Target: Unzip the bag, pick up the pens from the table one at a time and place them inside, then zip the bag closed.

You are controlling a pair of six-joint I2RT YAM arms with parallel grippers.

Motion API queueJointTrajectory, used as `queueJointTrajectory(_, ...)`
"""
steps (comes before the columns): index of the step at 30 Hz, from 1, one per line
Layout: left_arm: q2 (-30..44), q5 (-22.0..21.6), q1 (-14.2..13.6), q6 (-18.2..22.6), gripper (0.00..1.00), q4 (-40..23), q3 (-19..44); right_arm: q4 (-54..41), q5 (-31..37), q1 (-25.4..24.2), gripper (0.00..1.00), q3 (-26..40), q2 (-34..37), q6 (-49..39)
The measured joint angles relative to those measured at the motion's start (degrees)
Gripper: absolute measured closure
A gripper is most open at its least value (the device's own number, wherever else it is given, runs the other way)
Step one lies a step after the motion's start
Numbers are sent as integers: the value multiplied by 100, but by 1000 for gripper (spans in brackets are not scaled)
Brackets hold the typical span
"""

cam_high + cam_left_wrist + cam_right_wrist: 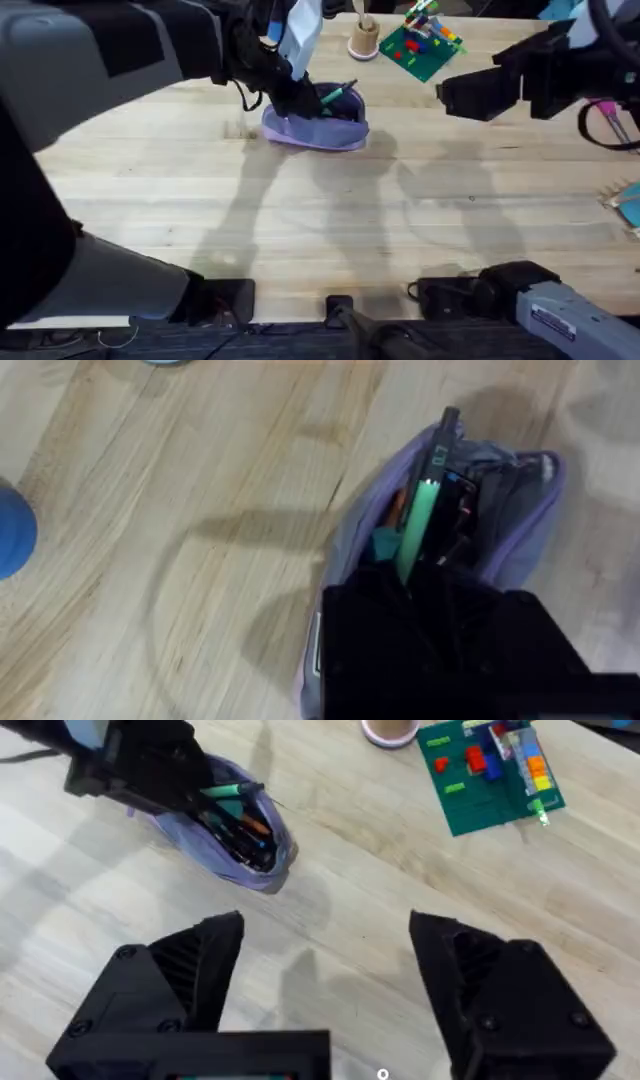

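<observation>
The lavender bag (315, 128) lies on the table (320, 220) at the back middle, its zipper open. My left gripper (298, 95) hangs over its left end, shut on nothing beside the green pen (340, 93). In the left wrist view the green pen (418, 525) runs from beside my left gripper (413, 595) across the mouth of the bag (520, 510), its dark end poking past the far rim. My right gripper (470, 95) hovers to the right of the bag. In the right wrist view that right gripper (330, 975) is open and holds nothing, well apart from the bag (262, 860) and green pen (228, 790).
A green baseplate with coloured bricks (420, 45) and a wooden spool (364, 38) stand at the back. Pink-handled scissors (610, 120) lie at the right edge, with a teal thing (630, 205) below them. A blue object (12, 530) sits beyond the bag.
</observation>
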Motion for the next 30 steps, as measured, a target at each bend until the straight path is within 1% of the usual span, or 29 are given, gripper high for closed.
queueJointTrajectory(3, 0, -81, -2, 16, 862, -5, 18, 7, 0, 0, 5, 0, 0, 0)
queueJointTrajectory(5, 0, -117, -5, 17, 775, -6, 29, 11, 0, 0, 5, 0, -1, 1)
queueJointTrajectory(6, 0, -124, -5, 16, 712, -5, 29, 13, 1, 0, 5, 0, 0, 0)
queueJointTrajectory(10, 0, -129, -11, 37, 93, -59, 29, 13, 0, 0, 5, 0, 0, 0)
queueJointTrajectory(11, 0, -123, -11, 33, 30, -70, 29, 15, 2, 0, 5, 0, 0, 0)
queueJointTrajectory(13, 0, -124, -12, 36, 10, -65, 29, 17, 0, 0, 5, 0, 11, 0)
queueJointTrajectory(19, 0, -125, -11, 32, 9, -74, 53, 22, 1, 0, 5, 0, 130, 0)
queueJointTrajectory(24, -24, -158, -11, -35, 7, -94, 196, 48, 0, 0, 5, 0, 175, 2)
queueJointTrajectory(27, -214, -210, 17, -52, 7, -79, 256, 105, -2, 0, 5, 0, 175, 2)
queueJointTrajectory(30, -537, -239, 160, -52, 8, -65, 282, 111, -2, 0, 5, 2, 175, 80)
